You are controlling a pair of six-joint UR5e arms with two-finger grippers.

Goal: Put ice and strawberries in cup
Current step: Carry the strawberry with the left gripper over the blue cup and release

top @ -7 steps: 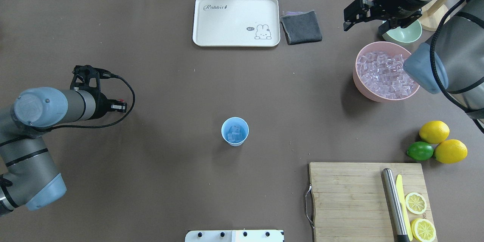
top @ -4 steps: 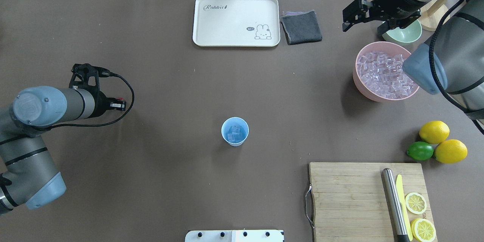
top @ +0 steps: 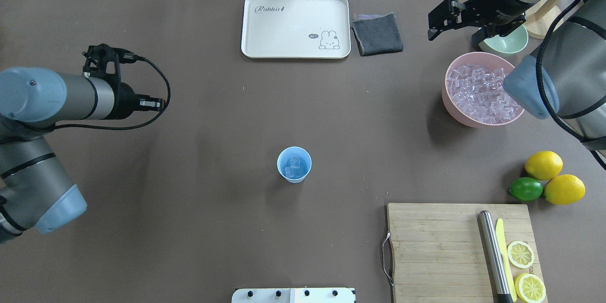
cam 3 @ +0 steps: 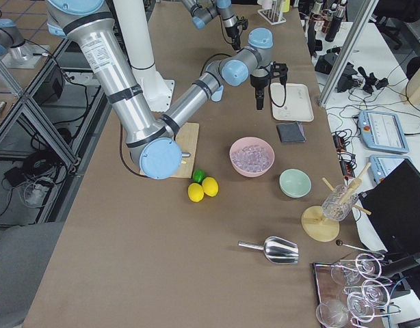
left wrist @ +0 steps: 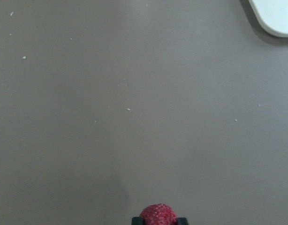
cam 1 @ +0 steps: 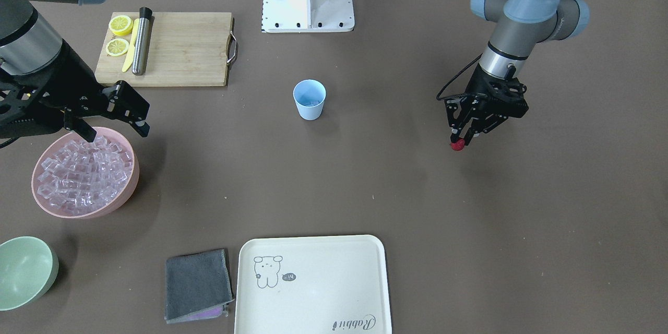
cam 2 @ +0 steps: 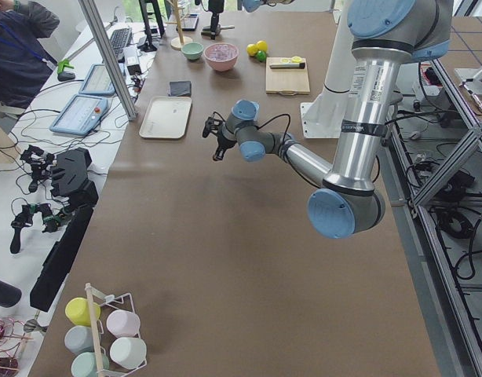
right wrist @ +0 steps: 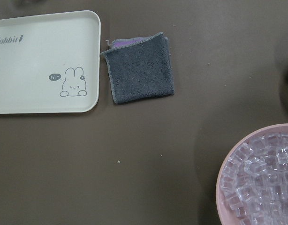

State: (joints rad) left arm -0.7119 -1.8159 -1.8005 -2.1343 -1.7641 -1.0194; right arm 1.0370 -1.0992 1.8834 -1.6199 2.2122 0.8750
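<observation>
The light-blue cup (top: 294, 164) stands upright mid-table with a few ice cubes (top: 294, 167) inside; it also shows in the front view (cam 1: 309, 99). My left gripper (cam 1: 459, 141) is shut on the small red strawberry (cam 1: 457, 146) and holds it above the bare table, well to the left of the cup; the berry shows at the bottom of the left wrist view (left wrist: 158, 215). My right gripper (cam 1: 116, 133) is open and empty, hovering at the far edge of the pink bowl (top: 450, 104) full of ice (top: 480, 92).
A white rabbit tray (top: 296, 26) and a grey cloth (top: 377, 34) lie at the far side. A pale green bowl (top: 509, 42) is behind the pink bowl. Two lemons (top: 543, 164) and a lime (top: 526, 189) sit by the cutting board (top: 435, 246) with knife, steel muddler and lemon slices.
My left arm has moved away from the robot's side with the strawberry still in its gripper. The right gripper has shifted only slightly and stays open. The cup has not moved.
</observation>
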